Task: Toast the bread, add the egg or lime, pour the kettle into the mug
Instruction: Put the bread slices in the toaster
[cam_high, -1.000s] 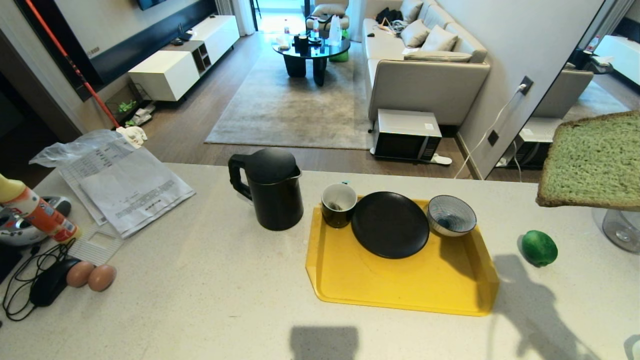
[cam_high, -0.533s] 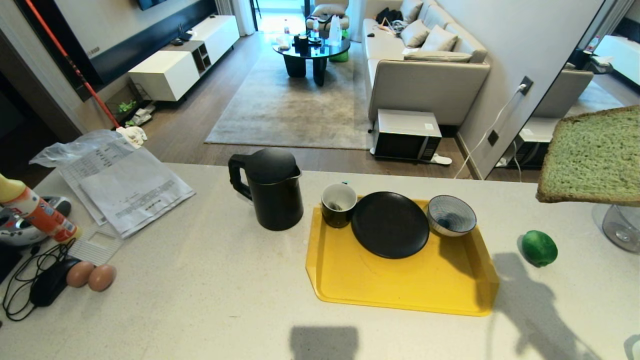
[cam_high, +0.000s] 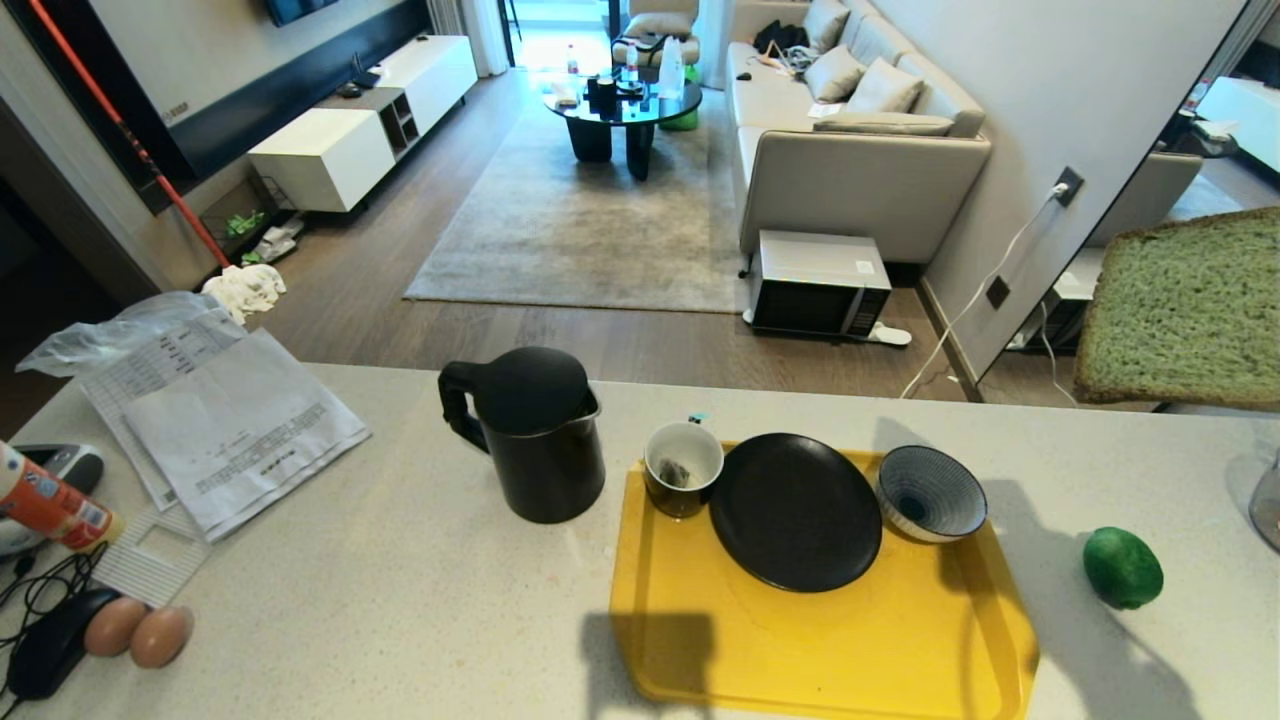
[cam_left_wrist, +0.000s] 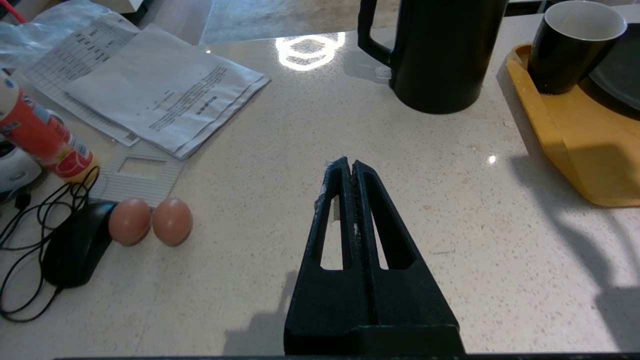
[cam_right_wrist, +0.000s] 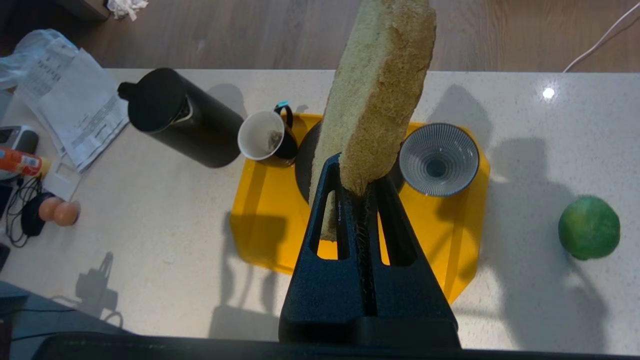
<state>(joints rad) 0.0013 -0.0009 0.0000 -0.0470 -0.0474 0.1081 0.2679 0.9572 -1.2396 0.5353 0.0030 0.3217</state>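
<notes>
My right gripper (cam_right_wrist: 357, 171) is shut on one corner of the bread (cam_right_wrist: 380, 85), a thick pale green slice with a brown crust. It holds the slice on edge, high above the black plate (cam_high: 795, 510). In the head view the bread (cam_high: 1185, 310) hangs at the far right, with the gripper itself out of that picture. The black kettle (cam_high: 530, 435) stands left of the yellow tray (cam_high: 800, 650). The mug (cam_high: 682, 468) is on the tray's far left corner. The lime (cam_high: 1122, 567) lies on the counter right of the tray. Two eggs lie at the far left. My left gripper (cam_left_wrist: 351, 162) is shut and empty above bare counter.
A blue-and-white striped bowl (cam_high: 930, 493) sits on the tray beside the plate. Papers (cam_high: 230, 425), a bottle (cam_high: 45, 500), two plain brown eggs (cam_high: 140, 632) and a mouse with its cable lie at the left. A glass vessel (cam_high: 1268, 500) stands at the right edge.
The whole head view has shifted and the counter things sit lower in it, so the camera has moved. The bread stays held high at the right.
</notes>
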